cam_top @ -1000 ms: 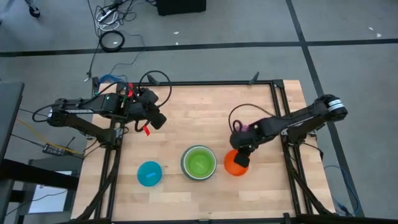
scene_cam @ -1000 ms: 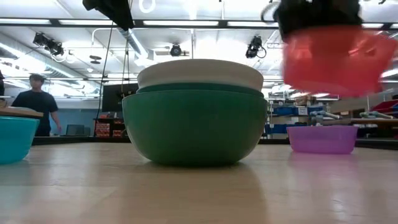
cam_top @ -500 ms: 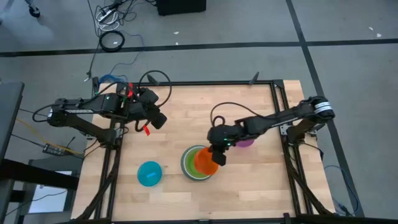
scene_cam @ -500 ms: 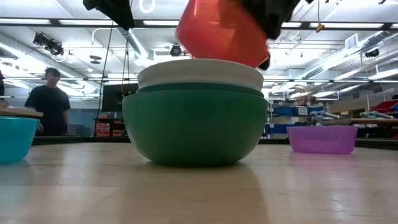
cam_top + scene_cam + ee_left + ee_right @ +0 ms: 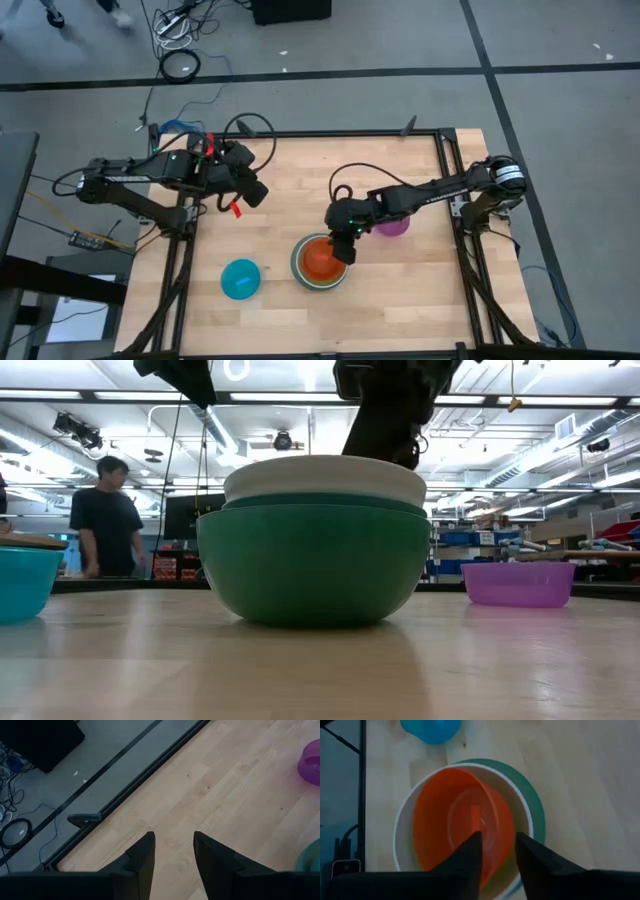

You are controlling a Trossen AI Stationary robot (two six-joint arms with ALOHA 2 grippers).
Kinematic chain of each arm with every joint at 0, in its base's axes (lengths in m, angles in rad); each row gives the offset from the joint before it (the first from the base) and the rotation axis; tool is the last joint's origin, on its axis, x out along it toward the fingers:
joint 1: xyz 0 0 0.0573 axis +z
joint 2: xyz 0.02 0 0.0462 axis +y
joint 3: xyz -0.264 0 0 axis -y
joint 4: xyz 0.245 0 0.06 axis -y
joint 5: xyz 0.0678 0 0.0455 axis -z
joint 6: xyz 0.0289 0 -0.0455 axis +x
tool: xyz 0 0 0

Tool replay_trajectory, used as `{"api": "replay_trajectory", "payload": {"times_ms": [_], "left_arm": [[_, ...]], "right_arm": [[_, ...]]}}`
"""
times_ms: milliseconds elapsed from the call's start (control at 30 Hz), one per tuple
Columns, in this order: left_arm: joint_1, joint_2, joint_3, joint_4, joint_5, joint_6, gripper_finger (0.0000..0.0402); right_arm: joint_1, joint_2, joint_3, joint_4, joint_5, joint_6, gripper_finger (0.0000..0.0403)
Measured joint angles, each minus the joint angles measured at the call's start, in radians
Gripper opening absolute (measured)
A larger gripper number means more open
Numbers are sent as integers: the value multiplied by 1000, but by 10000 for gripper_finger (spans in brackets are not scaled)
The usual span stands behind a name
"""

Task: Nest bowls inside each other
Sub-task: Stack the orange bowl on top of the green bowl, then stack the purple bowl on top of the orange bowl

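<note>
A stack of bowls (image 5: 320, 262) stands near the table's front middle: a green outer bowl (image 5: 313, 560) with a white bowl (image 5: 323, 478) in it. An orange bowl (image 5: 462, 815) lies inside the white one, off-centre toward one side. My right gripper (image 5: 497, 840) hangs open just above the stack's far right rim, slanting down, its fingers on either side of the orange bowl's rim. My left gripper (image 5: 172, 840) waits open over the table's far left. My right gripper stands open with the orange bowl's nearest rim (image 5: 492, 862) showing between its fingertips. Whether either finger touches that rim, I cannot tell. The bowl rests inside the white bowl.
A purple bowl (image 5: 391, 225) sits on the table right of the stack, under my right arm. A light blue bowl (image 5: 240, 279) stands left of the stack. A person (image 5: 105, 520) walks in the room behind the table.
My right gripper has carried the orange bowl from the table's near right toward the left, over the stack, tipping it on the way. The bowl has gone down into the white bowl and no longer shows above its rim in the low view.
</note>
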Motion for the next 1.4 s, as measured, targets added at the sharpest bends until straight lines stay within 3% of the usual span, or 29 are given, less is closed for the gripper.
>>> {"api": "replay_trajectory", "payload": {"times_ms": [100, 233, 367, 767, 1033, 1167, 1300, 1400], "left_arm": [[0, 0, 0, 0, 0, 0, 144], [0, 0, 0, 0, 0, 0, 144], [0, 0, 0, 0, -1, 0, 144], [0, 0, 0, 0, -4, 0, 144], [0, 0, 0, -1, -4, 0, 144], [0, 0, 0, -2, -4, 0, 144], [0, 0, 0, -3, -5, 0, 144], [0, 0, 0, -3, -5, 0, 144]], "right_arm": [[-3, -1, 43, -79, 18, 0, 130], [-2, -1, 102, -113, 134, -32, 142], [2, 5, 111, -46, 192, -69, 137], [55, 118, 63, -62, 193, -11, 118], [64, 12, 122, -52, 334, -53, 111], [66, -50, 134, -147, 405, -78, 107], [64, -112, 135, -410, 533, -25, 106], [59, -121, 135, -613, 534, 93, 109]]}}
